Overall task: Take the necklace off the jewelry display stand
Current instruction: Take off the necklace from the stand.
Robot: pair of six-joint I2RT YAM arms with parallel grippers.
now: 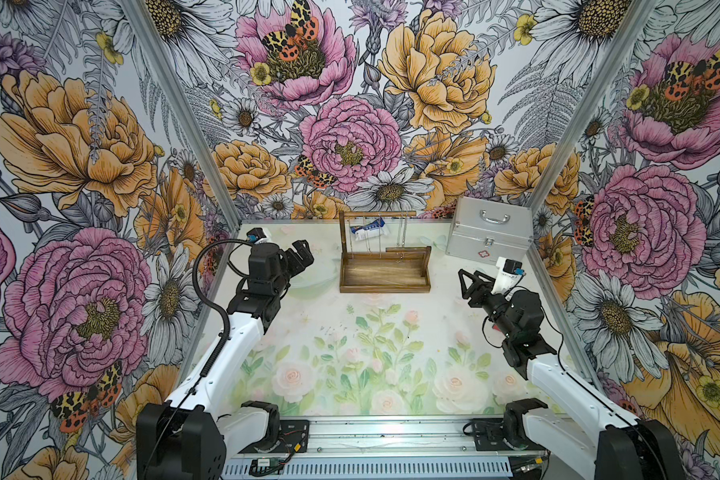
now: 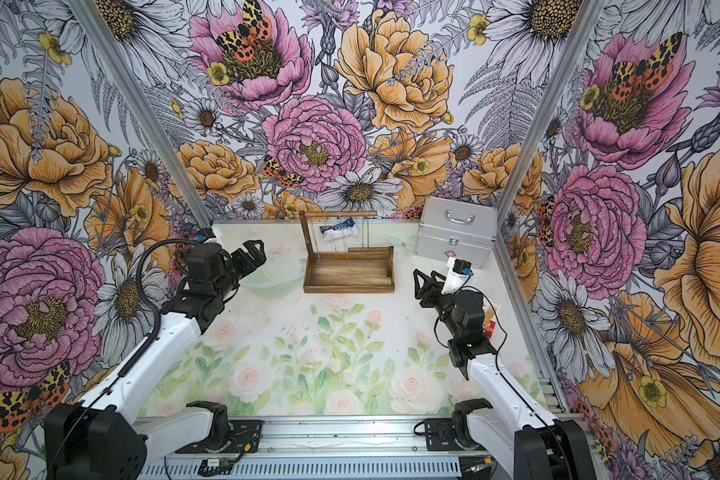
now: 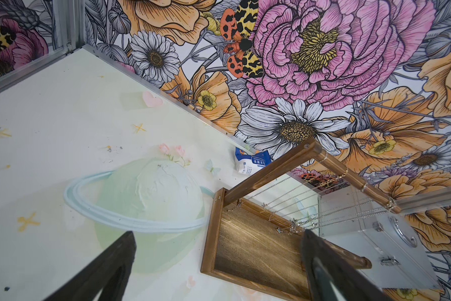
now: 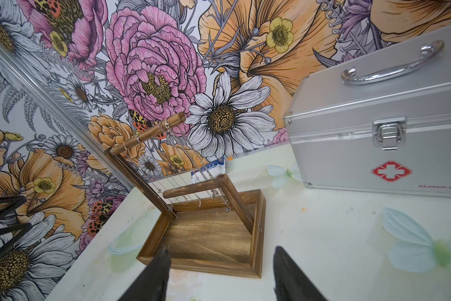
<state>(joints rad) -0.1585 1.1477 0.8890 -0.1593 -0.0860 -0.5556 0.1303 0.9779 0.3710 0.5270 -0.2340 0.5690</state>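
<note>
1 floral table (image 1: 350, 345) carries everything. Beyond the right gripper (image 1: 464, 285), whose jaws are spread and empty, stands a silver case (image 1: 489, 232). The jewelry display stand (image 1: 385, 288) sits ahead of both jaw pairs, between them, touching neither. The left gripper (image 1: 302, 251) gapes wide, empty. Necklaces (image 3: 301, 222) hang from the stand's top rod.

Bright, even, diffuse light; shadows faint. Table (image 1: 441, 286) washes out around jewelry display stand (image 1: 383, 287); glare on metal case (image 1: 489, 237) handle beside it. Wrist views: near foreground blurred, edges bend wide-angle.
</note>
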